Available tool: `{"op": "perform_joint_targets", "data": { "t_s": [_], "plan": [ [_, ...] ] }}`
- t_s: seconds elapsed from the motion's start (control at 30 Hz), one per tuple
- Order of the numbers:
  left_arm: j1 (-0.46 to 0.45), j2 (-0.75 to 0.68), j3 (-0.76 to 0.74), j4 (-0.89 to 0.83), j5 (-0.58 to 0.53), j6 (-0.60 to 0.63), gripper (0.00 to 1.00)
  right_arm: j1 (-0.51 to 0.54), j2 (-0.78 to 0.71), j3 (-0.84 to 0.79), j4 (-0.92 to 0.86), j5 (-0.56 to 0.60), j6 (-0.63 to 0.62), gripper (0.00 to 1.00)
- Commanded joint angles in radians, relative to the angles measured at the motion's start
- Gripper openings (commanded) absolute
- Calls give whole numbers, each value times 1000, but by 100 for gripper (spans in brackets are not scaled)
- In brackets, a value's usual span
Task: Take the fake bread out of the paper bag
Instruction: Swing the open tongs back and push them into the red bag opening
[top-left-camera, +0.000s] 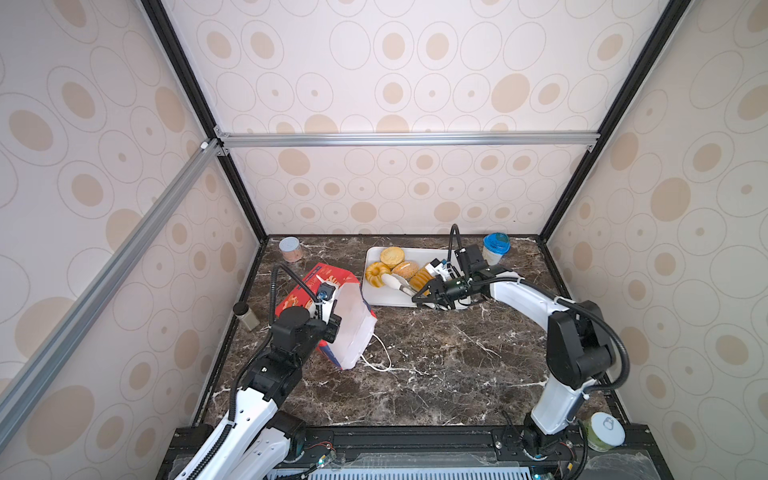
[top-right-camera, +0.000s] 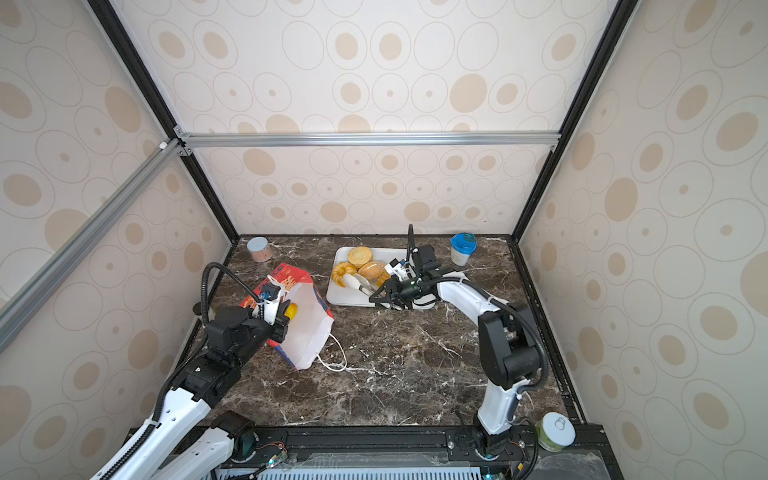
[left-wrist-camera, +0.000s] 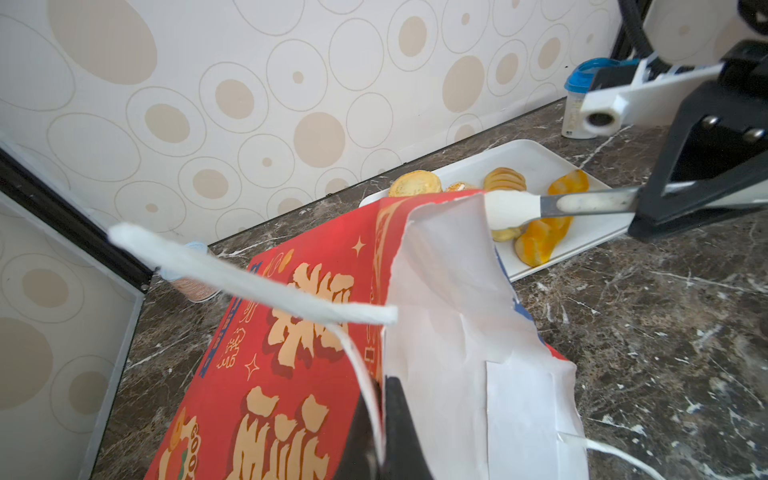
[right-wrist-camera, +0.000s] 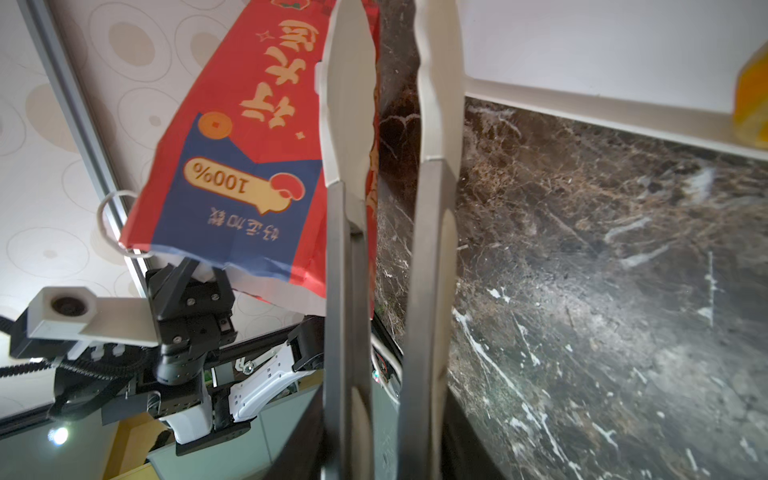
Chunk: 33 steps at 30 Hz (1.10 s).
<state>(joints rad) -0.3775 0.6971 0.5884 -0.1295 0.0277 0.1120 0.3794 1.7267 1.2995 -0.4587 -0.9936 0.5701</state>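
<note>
The paper bag (top-left-camera: 353, 332), red outside and white inside, lies tipped on the table (top-left-camera: 457, 374). Its mouth is held up by the left pincer (left-wrist-camera: 383, 415), whose jaws are pressed together on the bag's rim wall. In a top view one yellow piece (top-right-camera: 292, 309) of fake bread shows inside the bag, right beside that pincer. The white tray (top-left-camera: 382, 298) lies under and just beyond the right pincer (top-left-camera: 424, 291) and holds five pieces. An orange piece is nearest the pincer, then the ridged loaf, the seeded oval (top-left-camera: 406, 269) and the ring cake (top-left-camera: 377, 273), with the round flat bun (top-left-camera: 392, 256) farthest off. The right pincer is clamped on one pair of tongs (top-left-camera: 399, 284), whose two white tips stand apart over the tray next to the ring cake. This pincer hangs above the tray's near edge. The bag's upper corner is close beside the tray; whether they touch I cannot tell. One cord handle (top-left-camera: 380, 361) trails on the table beside the left pincer and a second (left-wrist-camera: 249, 282) juts out above it. Open marble spreads between the two pincers. A blue-lidded cup (top-left-camera: 495, 248) stands just behind the right pincer. A pink jar (top-left-camera: 289, 249) and a dark-capped bottle (top-left-camera: 246, 316) flank the left one along the walls.
</note>
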Motion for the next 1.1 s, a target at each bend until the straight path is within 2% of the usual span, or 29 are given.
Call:
{"op": "perform_joint_targets", "data": {
  "t_s": [0.0, 0.13, 0.23, 0.33, 0.47, 0.57, 0.83, 0.97, 1.07],
  "plan": [
    [5, -16, -8, -2, 67, 38, 0, 3, -139, -41, -110, -2, -69, 34],
    [2, -15, -15, 4, 75, 41, 0, 47, -281, -107, -188, -14, -75, 33],
    [-2, -11, -16, 9, 77, 49, 0, 106, -378, -173, -190, -29, -28, 33],
    [-10, -2, -15, 16, 60, 53, 0, 190, -461, -247, -130, -30, 69, 33],
    [-45, 13, -24, 25, 44, 74, 0, 315, -499, -348, 73, -2, 242, 33],
    [-108, 25, -27, 33, -7, 94, 0, 367, -433, -388, 265, 20, 337, 34],
    [-326, 34, -44, 50, -252, 110, 0, 369, -112, -306, 640, 83, 465, 36],
    [-431, 85, -42, 66, -394, 133, 0, 369, 6, -263, 728, 73, 502, 39],
    [-483, 111, -39, 102, -440, 150, 0, 367, 78, -247, 797, 58, 538, 41]
  ]
}}
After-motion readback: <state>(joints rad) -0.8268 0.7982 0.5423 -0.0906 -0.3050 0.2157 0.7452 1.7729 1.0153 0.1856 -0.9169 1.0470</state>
